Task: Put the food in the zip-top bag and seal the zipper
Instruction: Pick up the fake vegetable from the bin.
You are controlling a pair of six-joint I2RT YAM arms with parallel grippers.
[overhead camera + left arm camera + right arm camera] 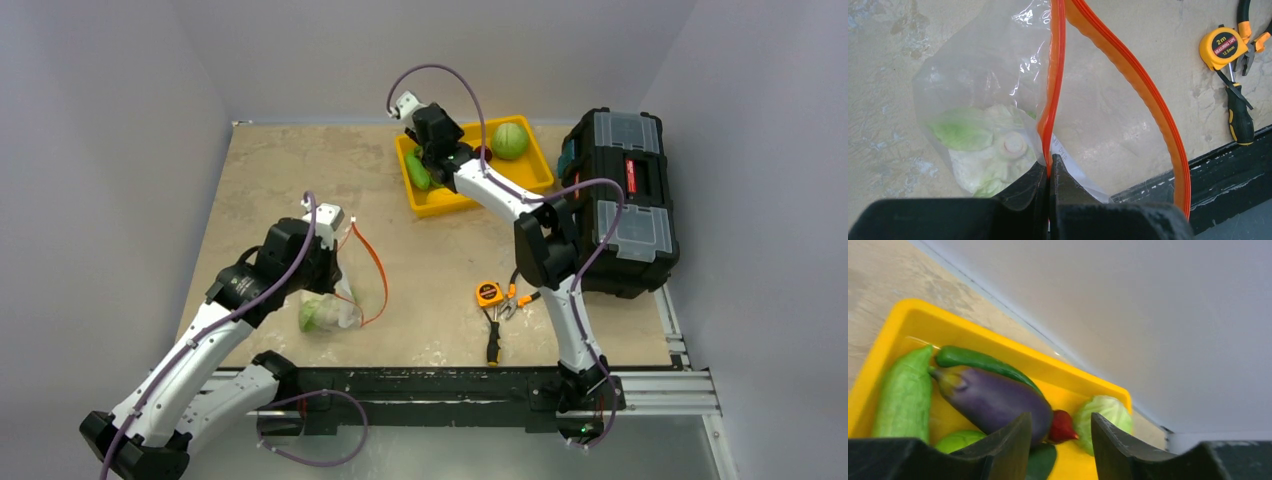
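Nearest the arms' bases, on the left of the table (260, 180), the left gripper (1049, 167) has its jaws pinched tight on one lip of the zipper (1143, 95), partway along the strip. The two orange lips spread apart between their joined ends into a long loop, so the mouth of the bag (973, 75) stands open and unsealed. The bag sags from the held lip down to the table. A cauliflower (988, 150), white with pale green leaves, lies inside it at the bottom, seen through the clear plastic.

To the right of the bag, near the middle of the table's near edge, a tape measure (489, 293) lies just beside the pliers (520, 300), with a black-and-yellow screwdriver (493, 340) a little nearer the arms. Its shaft reaches up to the tape measure.

Farther back on the right sits a black toolbox (620, 200), with the right arm's elbow in front of it.

At the far edge is the yellow tray (893, 325), and the right gripper (1060, 422) hangs over its left half. Its jaws stand moderately apart with nothing between them. In the wrist view the left fingertip overlaps the rounded end of the eggplant (993, 400); whether it touches cannot be told. The eggplant lies in the tray between a pale green gourd (903, 395) and a dark green cucumber (983, 362). A lime (955, 440) shows just below the eggplant, a small red piece (1062, 426) sits at its end, and a round green cabbage (1105, 415) lies beyond that, toward the tray's far right.
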